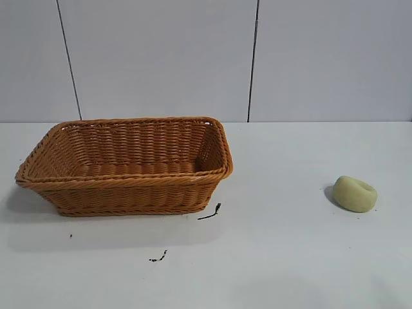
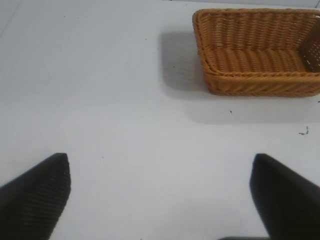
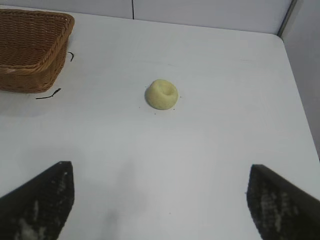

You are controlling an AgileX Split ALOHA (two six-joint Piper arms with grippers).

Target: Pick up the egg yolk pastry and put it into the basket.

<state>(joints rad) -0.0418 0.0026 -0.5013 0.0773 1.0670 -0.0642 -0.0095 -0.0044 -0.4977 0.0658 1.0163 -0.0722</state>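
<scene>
The egg yolk pastry point(image 1: 355, 193) is a small pale yellow-green lump lying on the white table at the right; it also shows in the right wrist view point(image 3: 161, 94). The basket point(image 1: 129, 183) is a large orange-brown wicker one standing at the left, empty; it also shows in the left wrist view point(image 2: 260, 82) and the right wrist view point(image 3: 30, 75). Neither arm shows in the exterior view. My right gripper point(image 3: 160, 172) is open and empty, well short of the pastry. My left gripper point(image 2: 160, 162) is open and empty, away from the basket.
The white table point(image 1: 277, 257) carries two small dark scraps, one near the basket's front corner point(image 1: 210, 212) and one nearer the front point(image 1: 159, 257). A grey panelled wall stands behind. The table's edge point(image 3: 300, 100) runs past the pastry in the right wrist view.
</scene>
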